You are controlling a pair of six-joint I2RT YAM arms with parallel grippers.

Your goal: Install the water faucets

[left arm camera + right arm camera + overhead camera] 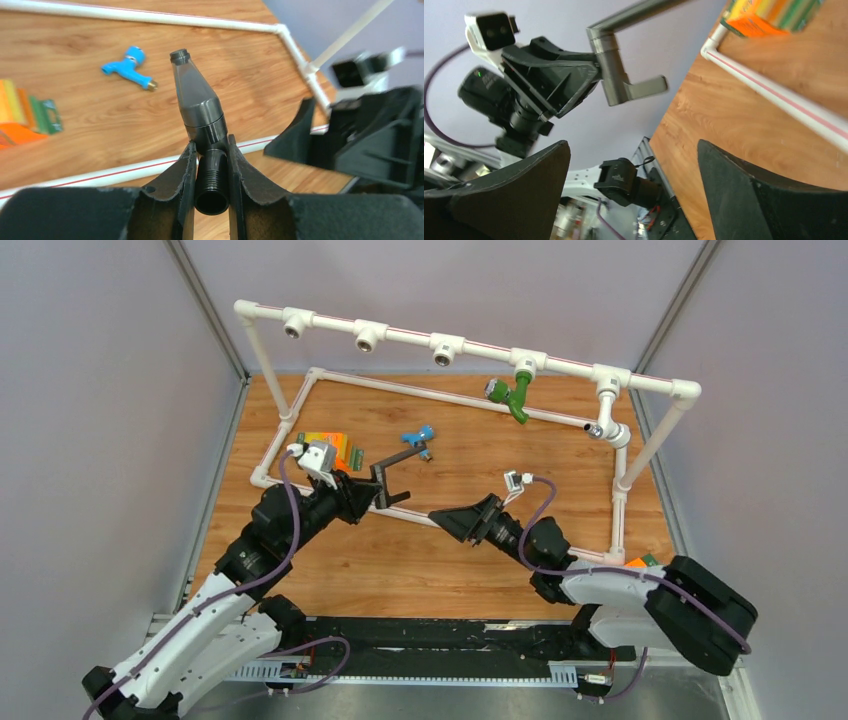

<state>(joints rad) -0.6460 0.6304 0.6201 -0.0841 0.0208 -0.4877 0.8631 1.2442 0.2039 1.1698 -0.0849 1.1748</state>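
Dark-brown faucet (199, 107) held above the counter (75, 125).
My left jaws pinch its threaded end near the white frame's front pipe (100, 174); my right jaws stand spread, empty, facing it.

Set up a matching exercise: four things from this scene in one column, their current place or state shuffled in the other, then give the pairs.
Things
1. dark faucet
2. blue faucet
3. green faucet
4. right gripper

Place or state
A. fitted to the top rail of the pipe frame
B. open, holding nothing
C. clamped in the left gripper
D. lying loose on the table

Pairs: 1-C, 2-D, 3-A, 4-B
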